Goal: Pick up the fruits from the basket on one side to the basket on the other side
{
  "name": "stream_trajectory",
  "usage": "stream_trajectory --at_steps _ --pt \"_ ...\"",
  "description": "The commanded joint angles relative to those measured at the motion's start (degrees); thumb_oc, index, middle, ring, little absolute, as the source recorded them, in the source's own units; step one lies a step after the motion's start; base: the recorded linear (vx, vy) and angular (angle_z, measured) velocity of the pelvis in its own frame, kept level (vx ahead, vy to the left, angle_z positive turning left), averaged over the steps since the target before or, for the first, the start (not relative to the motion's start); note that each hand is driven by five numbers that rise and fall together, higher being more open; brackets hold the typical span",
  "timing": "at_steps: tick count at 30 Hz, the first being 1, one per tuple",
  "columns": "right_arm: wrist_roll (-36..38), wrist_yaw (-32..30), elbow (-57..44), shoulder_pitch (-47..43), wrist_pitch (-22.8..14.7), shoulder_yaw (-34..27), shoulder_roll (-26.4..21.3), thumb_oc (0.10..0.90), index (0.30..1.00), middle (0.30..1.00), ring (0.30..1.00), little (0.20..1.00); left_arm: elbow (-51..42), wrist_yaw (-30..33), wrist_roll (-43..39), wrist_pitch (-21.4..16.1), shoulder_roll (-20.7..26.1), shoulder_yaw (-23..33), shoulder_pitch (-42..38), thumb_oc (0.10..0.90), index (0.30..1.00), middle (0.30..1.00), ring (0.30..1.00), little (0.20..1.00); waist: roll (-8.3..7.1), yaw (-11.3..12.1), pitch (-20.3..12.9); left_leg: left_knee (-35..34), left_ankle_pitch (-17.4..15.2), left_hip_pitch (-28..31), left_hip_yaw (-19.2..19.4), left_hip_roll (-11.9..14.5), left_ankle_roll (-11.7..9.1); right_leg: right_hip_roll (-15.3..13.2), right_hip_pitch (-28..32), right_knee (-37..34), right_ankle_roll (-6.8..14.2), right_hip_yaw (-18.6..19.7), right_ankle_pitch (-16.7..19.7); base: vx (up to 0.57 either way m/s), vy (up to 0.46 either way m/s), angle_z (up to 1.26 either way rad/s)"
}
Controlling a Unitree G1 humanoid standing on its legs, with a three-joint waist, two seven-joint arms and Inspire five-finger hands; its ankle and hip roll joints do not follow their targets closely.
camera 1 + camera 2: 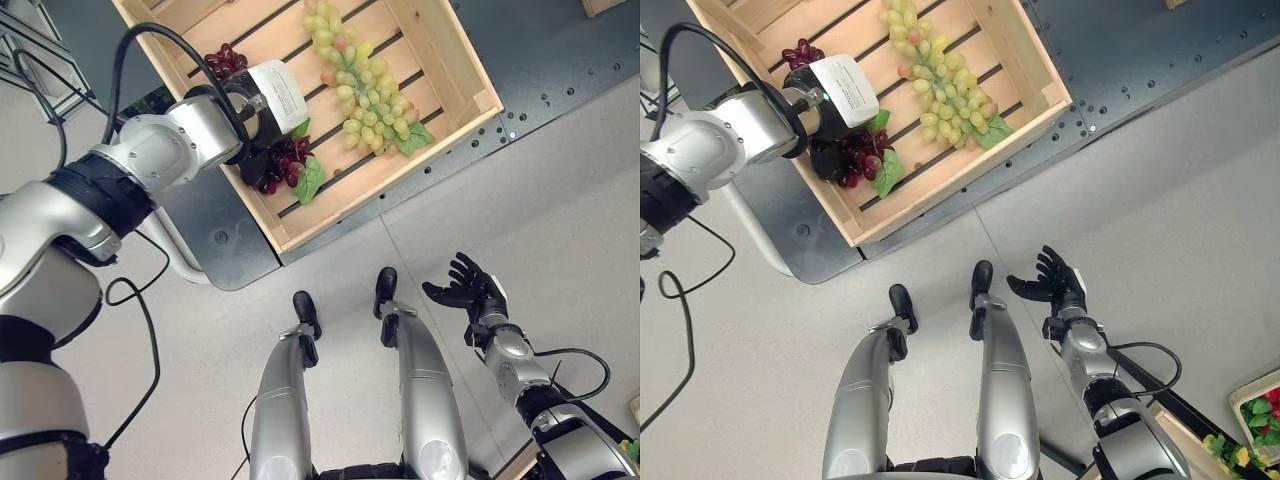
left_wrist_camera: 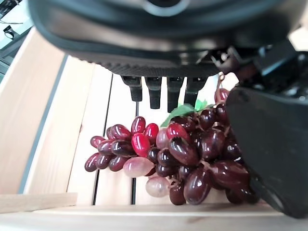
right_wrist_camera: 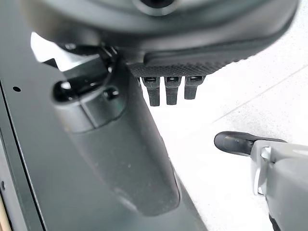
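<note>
Grasp phase, by our reading: the left robot hand (image 1: pixel 262 108) hangs over the red grapes (image 2: pixel 178 161) inside the crate (image 1: pixel 455 70), at the crate's near wall. In the left wrist view we see its fingers (image 2: pixel 156 91) extended, short of the bunch, and its thumb (image 2: pixel 269 144) standing beside the bunch; we see no closure round the fruit, so we read this hand as open and holding nothing. The red grapes lie on the crate's slats with a green leaf (image 1: pixel 310 180) at their edge. The same bunch runs under the hand, and green grapes (image 1: pixel 360 90) lie well apart along the middle slats.

The right robot hand (image 1: pixel 462 290) hangs idle above the floor, fingers relaxed and spread, empty.

We judge that the next move calls for lowering the left hand until fingers and thumb bracket the bunch, then closing. The bunch is loose and lumpy, so we expect a grasp near the stem mass to hold better than one on outer berries. The near wall limits approach from that side.
</note>
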Motion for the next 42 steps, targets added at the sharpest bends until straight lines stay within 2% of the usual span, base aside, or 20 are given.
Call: stream_trajectory --at_steps 1,7,8,10,14,17,18,21,27,29,33,37,40,42 --pt "2.21 -0.96 -3.99 0.60 -3.65 -1.68 -1.28 0.800 0.900 0.900 0.900 0.900 7.58 -0.38 7.61 6.86 4.35 3.99 0.55 0.800 0.900 0.900 0.900 0.900 -1.51 0.70 -0.76 -1.99 1.54 -2.01 3.99 0.68 -0.76 1.35 1.58 -7.16 4.42 1.63 2.85 0.00 0.000 0.00" --pt "2.81 -1.62 -4.77 -0.18 -3.72 -1.53 -0.69 0.800 0.900 0.900 0.900 0.900 11.54 5.74 5.79 5.87 2.58 5.97 3.44 0.800 0.900 0.900 0.900 0.900 -1.81 0.64 -0.76 -2.60 1.85 -2.85 4.05 0.47 -0.79 1.51 0.74 -7.76 4.39 1.74 3.14 -0.01 0.008 -0.01" --pt "2.79 -1.62 -4.71 -0.31 -3.87 -1.67 -0.55 0.800 0.900 0.900 0.900 0.900 11.85 6.91 4.81 5.21 2.30 6.13 3.67 0.400 0.300 0.300 0.300 0.300 -1.85 0.59 -0.76 -2.63 1.84 -2.97 4.06 0.46 -0.80 1.57 0.58 -7.77 4.41 1.83 3.15 -0.02 0.017 -0.03" --pt "2.60 -1.81 -4.65 -0.44 -4.10 -1.91 -0.36 0.800 0.900 0.900 0.900 0.900 12.07 9.55 2.68 4.35 2.06 6.49 4.28 0.400 0.300 0.300 0.300 0.300 -1.89 0.60 -0.76 -2.77 1.85 -3.04 4.10 0.45 -0.79 1.63 0.53 -7.90 4.45 1.88 3.17 -0.03 0.016 -0.02" --pt "2.20 -2.78 -5.18 -0.05 -4.37 -2.31 -0.18 0.800 0.900 0.900 0.900 0.900 11.59 17.04 -4.89 0.14 1.71 7.40 5.08 0.400 0.300 0.300 0.300 0.300 -1.83 0.64 -0.76 -3.31 1.83 -2.37 4.38 0.35 -0.61 1.69 0.97 -8.05 4.52 1.92 3.12 -0.02 0.005 0.00" --pt "1.68 -3.44 -5.58 0.49 -4.46 -2.93 -0.19 0.800 0.900 0.900 0.900 0.900 10.21 19.33 -21.94 -3.15 2.01 9.27 6.25 0.400 0.300 0.300 0.300 0.300 -1.54 0.89 -0.76 -3.37 1.78 -1.54 4.42 0.10 -0.46 1.74 1.74 -7.86 4.54 1.90 2.99 -0.01 0.011 -0.01" --pt "1.51 -3.85 -6.01 0.72 -4.11 -3.24 -0.29 0.800 0.900 0.900 0.900 0.900 9.80 19.15 -29.72 -4.62 1.87 11.74 7.80 0.400 0.300 0.300 0.300 0.300 -1.43 1.10 -0.76 -3.63 1.73 -0.64 4.46 -0.12 -0.36 1.83 2.58 -8.03 4.53 1.83 2.88 -0.03 0.029 -0.03" --pt "1.07 -3.71 -6.15 1.13 -3.92 -3.80 -0.25 0.800 0.900 0.900 0.900 0.900 10.21 19.75 -36.00 -6.53 1.35 15.57 10.44 0.400 0.300 0.300 0.300 0.300 -1.26 1.29 -0.76 -3.57 1.55 0.50 4.37 -0.32 -0.21 1.89 3.73 -8.03 4.46 1.95 2.66 -0.02 0.030 -0.07" --pt "0.13 -3.29 -7.63 2.70 -3.35 -4.36 -0.08 0.800 0.900 0.900 0.900 0.900 11.51 22.70 -44.48 -10.73 0.59 23.04 14.80 0.400 0.300 0.300 0.300 0.300 -1.29 1.44 -0.76 -3.45 0.87 4.61 4.72 -0.32 -0.02 1.96 7.58 -7.91 4.40 2.39 1.95 -0.01 0.019 -0.05" --pt "-0.41 -3.27 -8.39 4.36 -3.14 -4.51 0.30 0.800 0.900 0.900 0.900 0.900 10.96 24.68 -47.51 -11.95 0.10 26.40 17.50 0.400 0.300 0.300 0.300 0.300 -1.10 1.62 -0.76 -3.31 -0.56 8.23 4.25 -0.39 -0.33 1.80 10.93 -7.24 4.92 2.63 0.48 0.05 0.026 0.01" --pt "-0.68 -2.84 -8.67 5.29 -3.26 -4.77 0.73 0.800 0.900 0.900 0.900 0.900 9.96 26.61 -49.43 -13.19 -0.52 30.01 20.33 0.400 0.300 0.300 0.300 0.300 -0.98 1.86 -0.76 -3.63 -1.05 11.92 4.02 -0.67 -0.19 1.50 14.37 -7.08 4.81 2.59 -0.17 0.01 0.006 0.01" --pt "-1.21 -3.17 -9.43 6.10 -3.38 -4.73 1.59 0.800 0.900 0.900 0.900 0.900 8.34 29.25 -55.23 -14.59 -1.43 34.06 23.57 0.400 0.300 0.300 0.300 0.300 -1.09 1.98 -0.76 -4.50 -1.39 16.99 3.78 -0.94 -0.21 1.23 19.29 -7.80 4.52 2.62 -0.68 0.00 0.000 0.00" --pt "-2.12 -3.14 -11.20 8.16 -4.54 -4.78 2.65 0.800 0.900 0.900 0.900 0.900 5.97 30.97 -63.65 -15.76 -3.95 40.59 28.54 0.400 0.300 0.300 0.300 0.300 -1.32 1.96 -1.07 -6.14 -1.55 22.64 4.05 -0.94 -0.16 0.85 24.53 -9.00 4.38 2.46 -1.02 0.00 0.000 0.00" --pt "-2.81 -3.61 -12.67 9.20 -4.91 -4.47 3.13 0.800 0.900 0.900 0.900 0.900 4.71 31.83 -65.36 -15.99 -5.37 42.72 30.67 0.400 0.300 0.300 0.300 0.300 -1.37 1.86 -2.01 -6.91 -1.44 23.99 4.06 -1.02 -0.23 0.74 25.88 -9.66 4.33 2.45 -1.08 0.03 0.000 -0.03"
